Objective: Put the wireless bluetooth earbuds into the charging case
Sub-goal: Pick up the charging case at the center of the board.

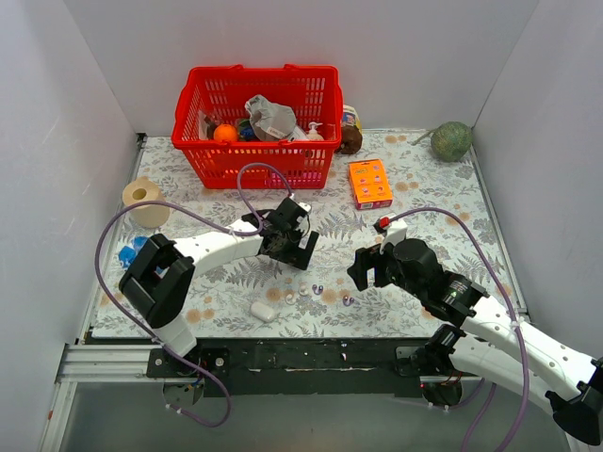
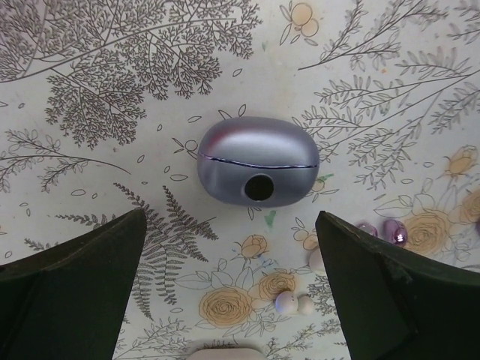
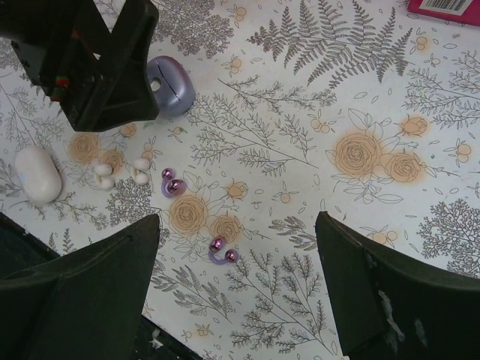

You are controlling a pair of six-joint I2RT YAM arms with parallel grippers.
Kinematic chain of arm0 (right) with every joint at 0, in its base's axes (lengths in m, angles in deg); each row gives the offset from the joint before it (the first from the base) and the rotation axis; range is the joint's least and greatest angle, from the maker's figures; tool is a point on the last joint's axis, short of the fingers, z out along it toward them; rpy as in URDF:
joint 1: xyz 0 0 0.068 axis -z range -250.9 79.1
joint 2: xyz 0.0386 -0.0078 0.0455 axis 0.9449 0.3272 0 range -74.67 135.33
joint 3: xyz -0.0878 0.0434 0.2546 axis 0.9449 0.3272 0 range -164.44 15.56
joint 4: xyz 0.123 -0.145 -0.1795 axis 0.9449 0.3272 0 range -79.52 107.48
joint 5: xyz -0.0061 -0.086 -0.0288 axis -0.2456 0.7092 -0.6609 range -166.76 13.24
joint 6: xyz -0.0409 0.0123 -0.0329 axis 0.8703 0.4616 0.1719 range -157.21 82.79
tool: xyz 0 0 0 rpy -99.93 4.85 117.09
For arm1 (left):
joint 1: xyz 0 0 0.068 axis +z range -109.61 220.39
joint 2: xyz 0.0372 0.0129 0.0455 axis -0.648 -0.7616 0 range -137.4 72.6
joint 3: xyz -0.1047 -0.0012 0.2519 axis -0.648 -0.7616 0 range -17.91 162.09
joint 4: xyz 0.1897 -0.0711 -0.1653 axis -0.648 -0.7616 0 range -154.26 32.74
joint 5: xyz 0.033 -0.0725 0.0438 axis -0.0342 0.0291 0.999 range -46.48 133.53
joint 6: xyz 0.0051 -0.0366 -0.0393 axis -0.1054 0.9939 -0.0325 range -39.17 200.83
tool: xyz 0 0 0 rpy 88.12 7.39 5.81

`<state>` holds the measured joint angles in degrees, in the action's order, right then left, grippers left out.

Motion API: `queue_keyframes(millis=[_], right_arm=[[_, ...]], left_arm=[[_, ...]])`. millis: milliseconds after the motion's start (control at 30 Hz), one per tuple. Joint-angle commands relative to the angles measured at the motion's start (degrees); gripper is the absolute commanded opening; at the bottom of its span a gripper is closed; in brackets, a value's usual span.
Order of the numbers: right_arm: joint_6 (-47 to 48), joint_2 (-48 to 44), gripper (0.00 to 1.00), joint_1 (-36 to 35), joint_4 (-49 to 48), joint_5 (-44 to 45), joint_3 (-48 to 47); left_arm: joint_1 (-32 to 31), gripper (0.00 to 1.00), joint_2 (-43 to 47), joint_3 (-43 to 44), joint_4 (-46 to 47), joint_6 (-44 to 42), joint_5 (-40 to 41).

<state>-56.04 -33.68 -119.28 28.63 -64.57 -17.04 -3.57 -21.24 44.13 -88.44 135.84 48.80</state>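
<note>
The closed charging case (image 2: 257, 160) lies just ahead of the nearer left gripper (image 2: 229, 215), its long axis running across the wide-open, empty jaws.

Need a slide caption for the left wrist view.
Open left hand lined up on the closed lavender charging case, a purple earbud loose on the floral mat nearby.

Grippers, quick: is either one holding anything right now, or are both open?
Left gripper: open, holding nothing, poised over the charging case.
Right gripper: open, holding nothing.
</note>
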Motion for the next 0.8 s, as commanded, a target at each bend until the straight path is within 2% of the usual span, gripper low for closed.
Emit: queue_keyframes(millis=[0, 467, 600, 767], right_arm=[[1.0, 0.1, 0.91, 0.0, -0.1, -0.4, -3.1], [0.9, -0.9, 0.91, 0.1, 0.4, 0.2, -2.2], [0.8, -1.4, 0.91, 0.0, 0.7, 0.6, -2.0], [0.8, -1.7, 0.91, 0.0, 0.7, 0.9, -1.8]], left_arm=[[-0.4, 0.98, -1.8, 2.0, 0.7, 0.0, 1.0], [-0.5, 0.98, -6.0, 3.0, 5.5, -2.0, -0.7], [-0.9, 0.94, -7.6, 3.2, 6.0, -2.7, -0.4], [-2.9, 0.86, -10.2, 4.2, 5.4, -4.4, 4.4]])
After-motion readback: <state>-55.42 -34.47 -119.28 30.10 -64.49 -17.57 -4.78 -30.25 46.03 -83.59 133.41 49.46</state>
